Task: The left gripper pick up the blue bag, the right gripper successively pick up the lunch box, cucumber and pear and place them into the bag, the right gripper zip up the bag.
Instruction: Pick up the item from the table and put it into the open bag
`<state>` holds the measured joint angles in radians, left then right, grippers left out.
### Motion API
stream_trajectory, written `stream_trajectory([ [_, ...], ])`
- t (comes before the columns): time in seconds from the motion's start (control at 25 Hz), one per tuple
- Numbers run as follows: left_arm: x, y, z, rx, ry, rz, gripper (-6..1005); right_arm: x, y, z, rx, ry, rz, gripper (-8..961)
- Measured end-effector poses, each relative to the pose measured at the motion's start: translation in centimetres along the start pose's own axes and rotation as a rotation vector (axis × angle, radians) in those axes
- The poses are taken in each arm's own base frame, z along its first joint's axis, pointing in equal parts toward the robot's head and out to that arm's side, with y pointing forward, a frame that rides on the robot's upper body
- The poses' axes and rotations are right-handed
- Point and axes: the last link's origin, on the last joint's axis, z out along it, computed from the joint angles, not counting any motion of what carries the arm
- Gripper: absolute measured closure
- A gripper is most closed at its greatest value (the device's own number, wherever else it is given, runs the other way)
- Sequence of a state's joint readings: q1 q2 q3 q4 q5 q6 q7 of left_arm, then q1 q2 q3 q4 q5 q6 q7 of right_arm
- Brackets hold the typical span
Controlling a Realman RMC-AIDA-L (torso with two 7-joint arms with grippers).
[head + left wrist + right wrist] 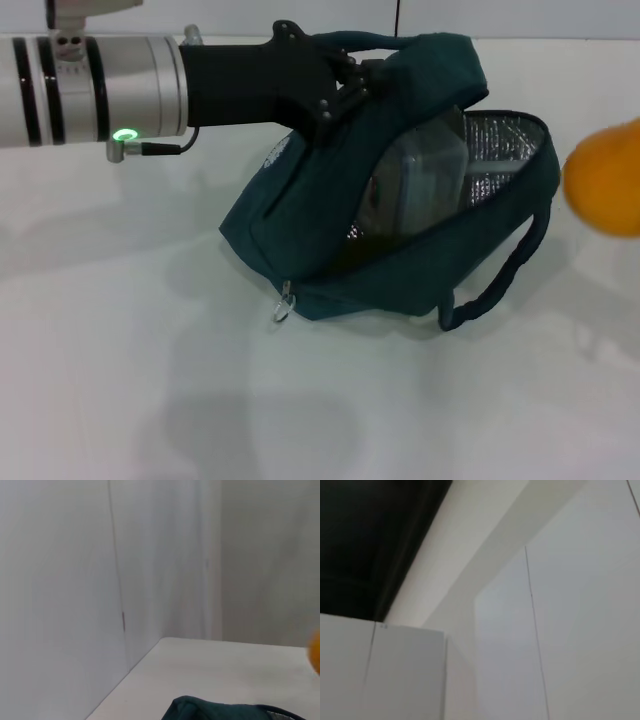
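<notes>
The blue bag (330, 240) leans on the white table (150, 380), its mouth open toward the right and its silver lining showing. My left gripper (345, 85) is shut on the bag's cloth by the upper handle and holds that side up. The lunch box (420, 185) stands inside the bag. At the right edge of the head view the pear (607, 178) hangs in the air beside the bag's opening; whatever holds it is out of frame. The left wrist view catches the bag's top (215, 711) and a sliver of the pear (315, 652). The cucumber is out of view. My right gripper does not show.
The bag's second handle (500, 280) loops down onto the table at the right. Its silver zipper pull (286, 303) hangs at the front left corner. White walls (165, 555) stand behind the table; the right wrist view shows only wall and ceiling.
</notes>
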<state>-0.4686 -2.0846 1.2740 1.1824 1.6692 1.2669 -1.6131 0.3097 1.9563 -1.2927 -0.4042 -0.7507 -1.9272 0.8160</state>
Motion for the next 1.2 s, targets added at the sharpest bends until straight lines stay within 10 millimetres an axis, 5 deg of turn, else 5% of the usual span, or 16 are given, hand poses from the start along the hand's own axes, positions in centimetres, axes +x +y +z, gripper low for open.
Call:
stream_trajectory([
  [0.24, 0.2, 0.1, 0.1, -0.007, 0.001, 0.011, 956, -0.5, -2.2, 3.7, -0.076, 0.002, 0.091, 921],
  [0.64, 0.3, 0.0, 0.5, -0.008, -0.011, 0.027, 956, 2.0, -4.1, 11.2, -0.174, 0.167, 0.191, 921],
  [1.2, 0.0, -0.5, 1.3, 0.001, -0.018, 0.039, 956, 5.7, -2.8, 12.0, -0.172, 0.334, 0.216, 922],
])
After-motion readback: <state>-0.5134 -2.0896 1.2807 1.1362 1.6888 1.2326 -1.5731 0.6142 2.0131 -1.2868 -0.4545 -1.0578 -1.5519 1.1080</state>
